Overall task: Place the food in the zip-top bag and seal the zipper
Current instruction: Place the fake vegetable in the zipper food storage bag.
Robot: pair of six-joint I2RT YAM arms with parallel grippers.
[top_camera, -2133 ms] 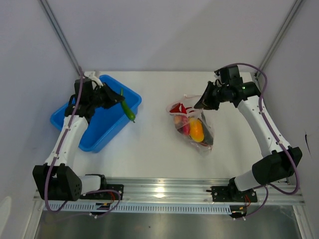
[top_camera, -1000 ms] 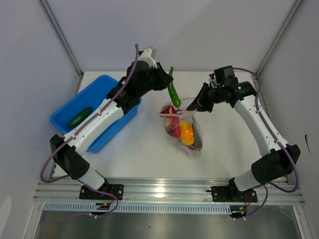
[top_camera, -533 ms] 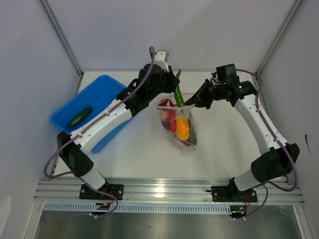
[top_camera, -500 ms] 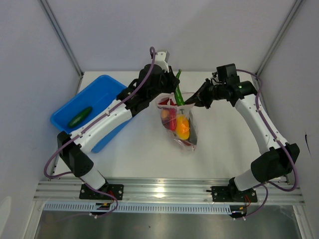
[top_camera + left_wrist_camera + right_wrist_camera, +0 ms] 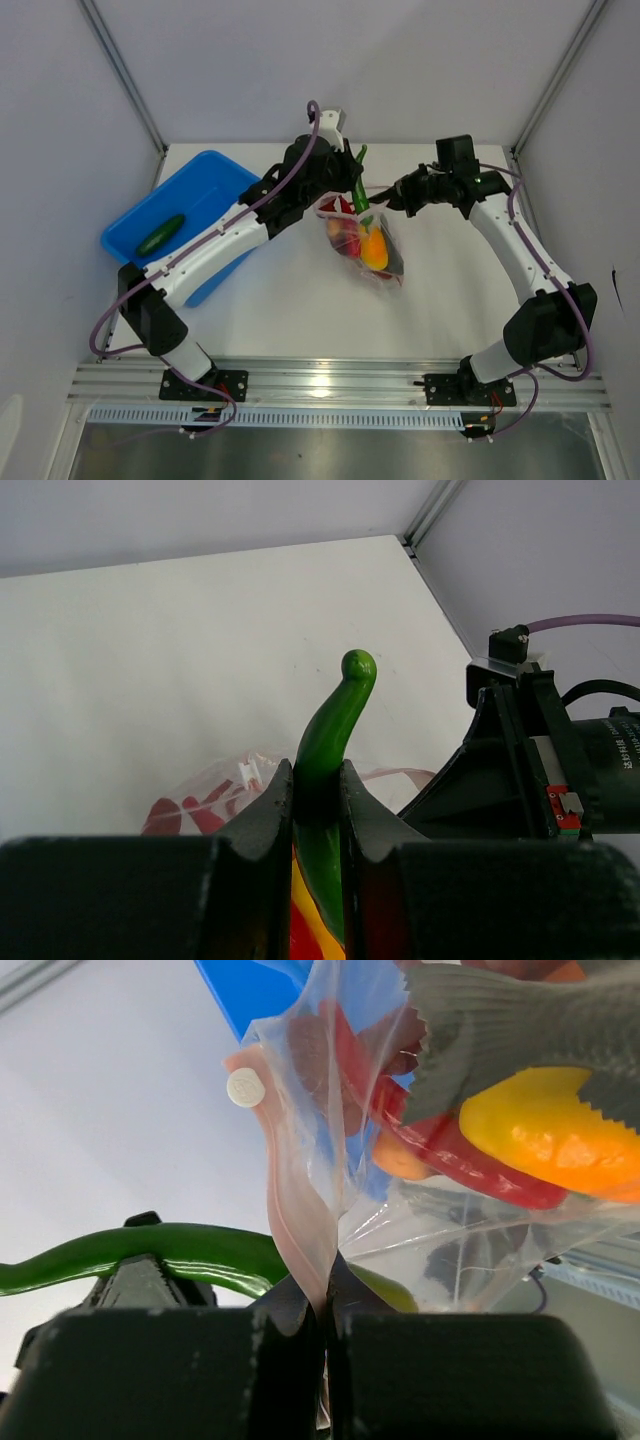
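We are in the middle of filling the zip-top bag [image 5: 374,262], which hangs from our right gripper above the white table [image 5: 300,320] between the two arms. Our left gripper [image 5: 318,780] is squeezed tight around one long green vegetable [image 5: 335,715] and holds it with its lower end already in the mouth of the bag, with its curly tip pointing up. Our right gripper [image 5: 322,1305] is pinched flat on the bag's pink edge, the zipper [image 5: 290,1190], and lifts that side up so the mouth is open. We think the next move is to bring the green vegetable further down into the opening and only then let go. It has to go in end first, because it is long and the mouth is small. The right gripper should keep the edge up so the bag does not flop shut. Now we count. There is one bag, and inside it we see one grey fish [image 5: 520,1030], one yellow piece [image 5: 550,1140], one small orange piece [image 5: 400,1160] and at least two red chillies [image 5: 450,1150], though the crinkly plastic makes that hard to tell. There is one blue bin [image 5: 215,170] near the left side, and one other green vegetable [image 5: 160,238] lies in it, waiting. So we think two green ones are left to pack before we can press the zipper shut.
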